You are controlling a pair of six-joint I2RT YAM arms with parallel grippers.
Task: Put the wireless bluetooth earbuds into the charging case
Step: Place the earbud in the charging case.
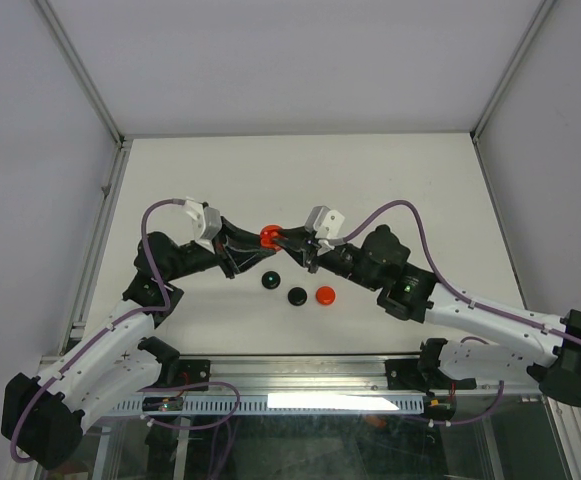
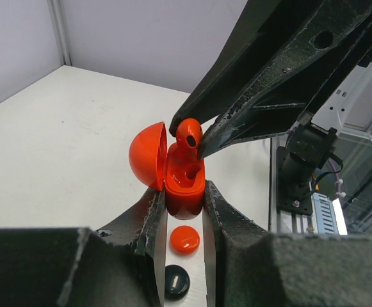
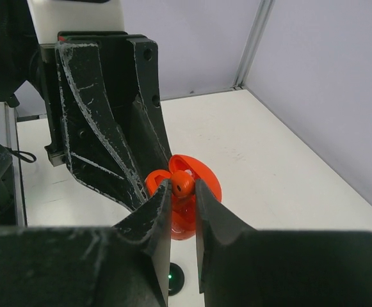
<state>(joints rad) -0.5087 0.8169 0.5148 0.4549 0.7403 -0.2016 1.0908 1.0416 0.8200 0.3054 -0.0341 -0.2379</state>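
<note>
The red charging case (image 2: 186, 185) is held above the table with its round lid (image 2: 146, 155) swung open to the back. My left gripper (image 2: 185, 199) is shut on the case's lower body. A small red earbud (image 2: 189, 132) hangs just above the case's open cavity, stem pointing down, pinched in my right gripper (image 3: 182, 190). In the right wrist view the earbud (image 3: 183, 183) sits between the fingertips with the case (image 3: 206, 180) right behind it. From above, the case (image 1: 269, 236) is between the left gripper (image 1: 257, 242) and the right gripper (image 1: 294, 240) at the table's middle.
Three round discs lie on the table below the grippers: a black one with a green dot (image 1: 269, 281), a plain black one (image 1: 297, 296) and a red one (image 1: 325, 295). The white table (image 1: 400, 170) has metal rails along its sides.
</note>
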